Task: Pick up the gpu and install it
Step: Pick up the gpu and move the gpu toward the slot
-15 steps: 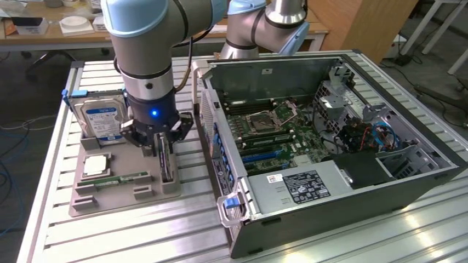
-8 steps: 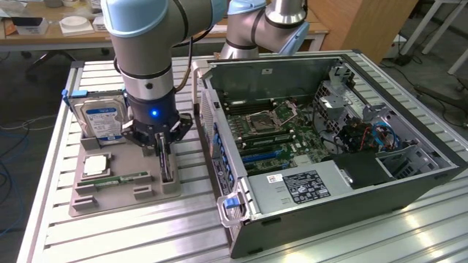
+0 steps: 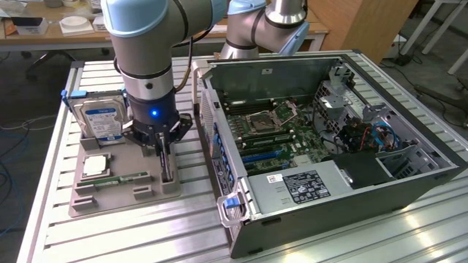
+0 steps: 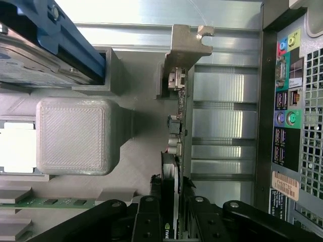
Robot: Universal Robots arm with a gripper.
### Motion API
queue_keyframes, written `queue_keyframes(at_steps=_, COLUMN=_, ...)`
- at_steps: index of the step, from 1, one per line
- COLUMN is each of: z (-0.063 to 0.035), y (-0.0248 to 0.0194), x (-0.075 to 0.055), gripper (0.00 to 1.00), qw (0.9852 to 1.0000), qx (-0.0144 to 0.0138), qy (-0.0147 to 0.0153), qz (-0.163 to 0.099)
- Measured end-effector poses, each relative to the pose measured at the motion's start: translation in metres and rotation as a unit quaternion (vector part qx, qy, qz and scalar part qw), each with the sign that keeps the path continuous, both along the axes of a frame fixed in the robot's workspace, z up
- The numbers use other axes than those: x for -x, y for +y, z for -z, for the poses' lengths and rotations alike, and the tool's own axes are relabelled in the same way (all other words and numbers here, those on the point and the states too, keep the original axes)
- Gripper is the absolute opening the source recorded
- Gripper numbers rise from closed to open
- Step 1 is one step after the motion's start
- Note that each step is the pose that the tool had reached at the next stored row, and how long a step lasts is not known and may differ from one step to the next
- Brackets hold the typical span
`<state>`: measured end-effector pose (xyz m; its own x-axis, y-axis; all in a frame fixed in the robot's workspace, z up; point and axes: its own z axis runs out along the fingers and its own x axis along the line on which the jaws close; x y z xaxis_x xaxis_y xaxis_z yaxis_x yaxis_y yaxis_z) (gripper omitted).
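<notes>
Quick count from us. We see two robot arms, the near one with a gripper [image 3: 162,148]. On the one grey parts tray [image 3: 124,201] we count four items: one gpu [image 3: 166,167], one hard drive [image 3: 102,121], one green memory stick [image 3: 117,179] and one pale square chip [image 3: 96,165]. That last one is probably a CPU, though it's too washed out for us to swear to it. Next to the tray there's one open PC case [image 3: 307,213] with one motherboard [image 3: 281,137] inside. Everything sits on one slatted metal table [image 3: 146,241], and there's one wooden desk [image 3: 44,38] in the background.
</notes>
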<state>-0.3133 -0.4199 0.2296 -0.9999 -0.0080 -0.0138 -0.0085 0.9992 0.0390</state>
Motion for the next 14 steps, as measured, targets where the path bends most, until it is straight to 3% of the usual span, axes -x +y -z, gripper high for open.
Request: queue_keyframes(at_steps=14, z=0.0, y=0.0, x=0.0, gripper=0.26, qw=1.0, qx=-0.0001, qy=-0.0001, qz=0.0)
